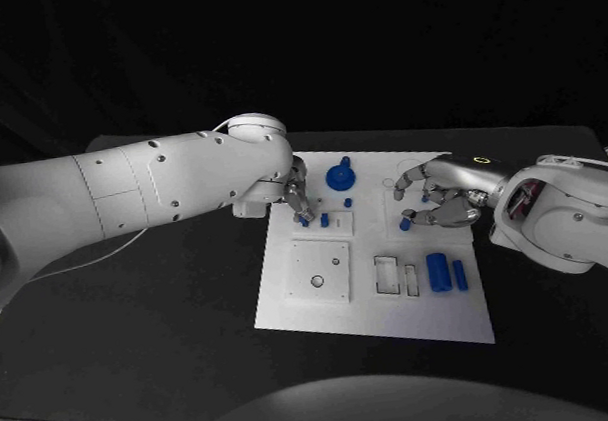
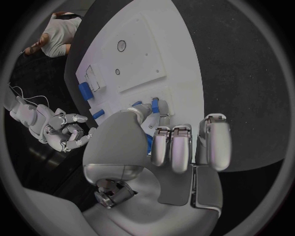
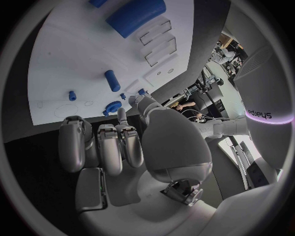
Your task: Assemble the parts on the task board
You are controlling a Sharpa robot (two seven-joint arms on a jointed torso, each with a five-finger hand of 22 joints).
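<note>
Black table carries the white task board, lying lengthwise away from the robot. Nearest on it: a raised square plate with a round hole, two empty rectangular recesses, then two blue bars, the thicker and the thinner, lying side by side with long axes running away from the robot. Mid-board, a short blue cylinder lies just beside the right hand, on its left-arm side; the fingers are curled loosely above the board and I cannot tell whether they grip anything. Opposite, the left hand has its fingertips down on a small blue peg; the left wrist view shows thumb and finger around the peg, apparently pinching it, with another small peg just beside. Farthest, a round blue knob and a tiny blue stud. Judgement: the left hand is seating its peg; the cylinder falls to the right hand.
</note>
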